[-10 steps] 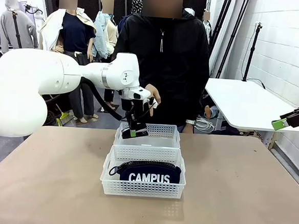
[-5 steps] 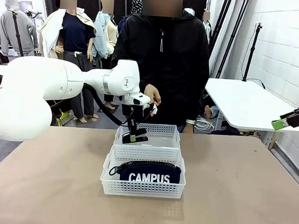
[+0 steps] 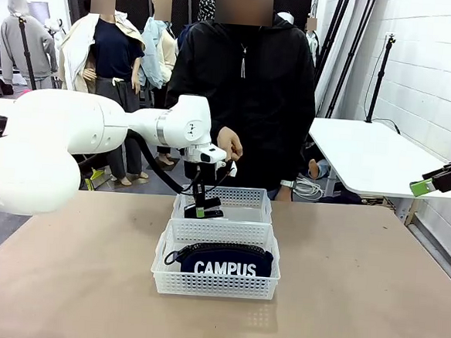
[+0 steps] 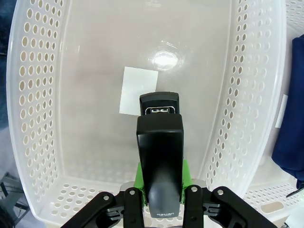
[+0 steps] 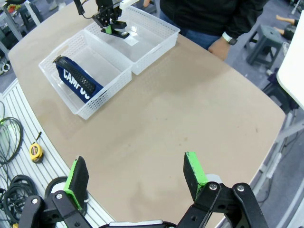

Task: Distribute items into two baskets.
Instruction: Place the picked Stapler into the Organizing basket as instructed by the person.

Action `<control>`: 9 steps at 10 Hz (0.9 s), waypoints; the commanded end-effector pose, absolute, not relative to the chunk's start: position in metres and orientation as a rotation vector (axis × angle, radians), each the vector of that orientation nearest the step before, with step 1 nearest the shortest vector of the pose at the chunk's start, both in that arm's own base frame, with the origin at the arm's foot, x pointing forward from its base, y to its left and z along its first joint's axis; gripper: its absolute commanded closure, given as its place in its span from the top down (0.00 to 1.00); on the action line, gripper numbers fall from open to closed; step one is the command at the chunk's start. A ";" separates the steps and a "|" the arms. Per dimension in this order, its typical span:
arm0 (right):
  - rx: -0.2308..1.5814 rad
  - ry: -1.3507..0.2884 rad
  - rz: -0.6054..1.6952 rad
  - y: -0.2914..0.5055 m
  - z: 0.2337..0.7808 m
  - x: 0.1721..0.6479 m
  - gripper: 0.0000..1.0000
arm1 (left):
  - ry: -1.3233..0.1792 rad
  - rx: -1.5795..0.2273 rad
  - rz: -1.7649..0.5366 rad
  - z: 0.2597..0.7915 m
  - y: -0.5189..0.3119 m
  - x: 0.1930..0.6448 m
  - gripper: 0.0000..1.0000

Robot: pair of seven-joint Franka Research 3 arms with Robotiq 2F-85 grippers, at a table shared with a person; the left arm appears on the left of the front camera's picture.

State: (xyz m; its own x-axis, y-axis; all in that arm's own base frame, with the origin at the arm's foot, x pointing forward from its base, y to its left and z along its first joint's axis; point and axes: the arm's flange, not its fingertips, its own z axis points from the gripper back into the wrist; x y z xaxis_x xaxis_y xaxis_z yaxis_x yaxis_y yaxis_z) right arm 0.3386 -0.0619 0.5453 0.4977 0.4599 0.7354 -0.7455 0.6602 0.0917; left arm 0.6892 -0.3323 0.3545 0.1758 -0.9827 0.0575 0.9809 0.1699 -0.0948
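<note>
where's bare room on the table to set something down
Bare tabletop lies right and left of the two baskets and in front of the near basket. The far basket floor is bare under the stapler held by the left end effector. The near basket is crowded by the pouch.

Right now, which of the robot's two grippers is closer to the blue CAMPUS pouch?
The left. The left gripper hangs over the far basket, just behind the near basket holding the pouch. The right gripper sits far off, beyond the table's right edge.
</note>
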 end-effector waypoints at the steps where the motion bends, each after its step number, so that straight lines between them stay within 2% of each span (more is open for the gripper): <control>1: 0.450 -0.746 0.750 -0.061 0.544 0.339 1.00 | 0.013 -0.126 -1.429 0.362 -0.337 0.701 0.06; 2: 0.450 -0.746 0.750 -0.061 0.544 0.339 1.00 | 0.014 -0.128 -1.429 0.362 -0.337 0.701 0.23; 6: 0.450 -0.746 0.750 -0.061 0.544 0.339 1.00 | 0.019 -0.145 -1.436 0.364 -0.335 0.700 1.00; 9: 0.450 -0.746 0.750 -0.061 0.544 0.339 1.00 | 0.003 -0.144 -1.443 0.373 -0.332 0.696 1.00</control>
State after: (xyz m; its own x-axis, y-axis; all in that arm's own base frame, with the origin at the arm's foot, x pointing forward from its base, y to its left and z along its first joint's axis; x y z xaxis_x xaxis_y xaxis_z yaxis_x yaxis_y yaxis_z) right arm 0.3386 -0.0619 0.5453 0.4977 0.4599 0.7354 -0.7455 0.6602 0.0917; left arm 0.6912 -0.3326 0.3621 0.1590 -0.9848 0.0703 0.9845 0.1528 -0.0866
